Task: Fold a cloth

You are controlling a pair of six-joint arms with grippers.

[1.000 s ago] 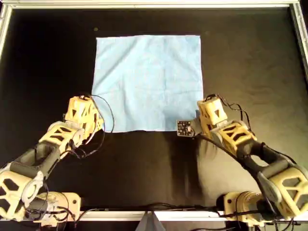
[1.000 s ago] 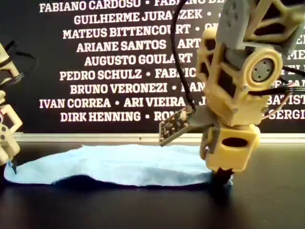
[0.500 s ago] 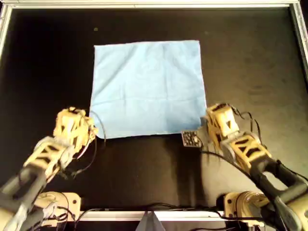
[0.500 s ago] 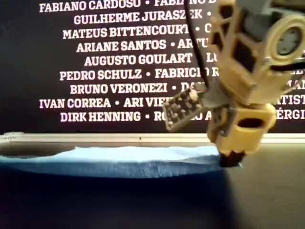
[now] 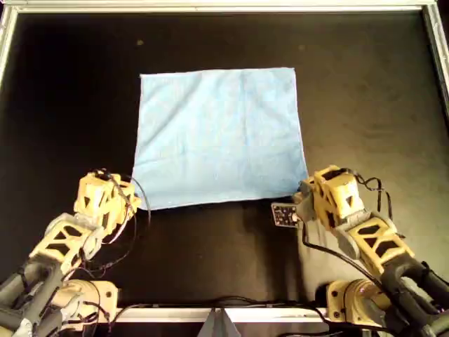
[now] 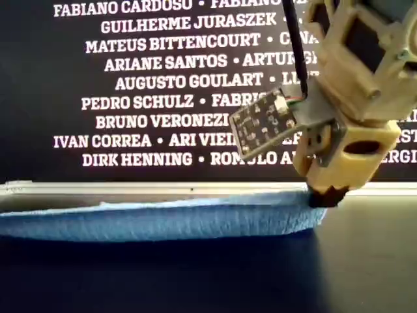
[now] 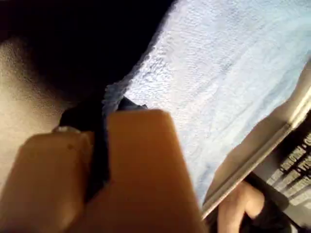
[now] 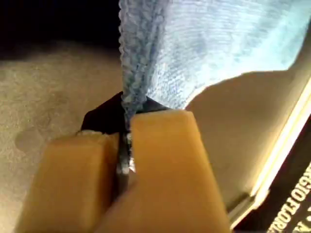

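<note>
Cloth (image 5: 219, 137) spread roughly square, near corners clamped by left end effector (image 5: 133, 203), right end effector (image 5: 303, 199).

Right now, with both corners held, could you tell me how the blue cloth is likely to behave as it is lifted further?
Probably floppy: the cloth sags between its pinched corners in the exterior view. Likely light, since the right gripper holds it by a thin edge alone, as the left gripper does. The woven surface looks grippy, so slipping seems unlikely.

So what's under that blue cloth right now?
Under the cloth only the black table shows, around it and in a dark gap below its lifted near edge. Both grippers pinch its corners. Anything beneath its middle is covered.
</note>
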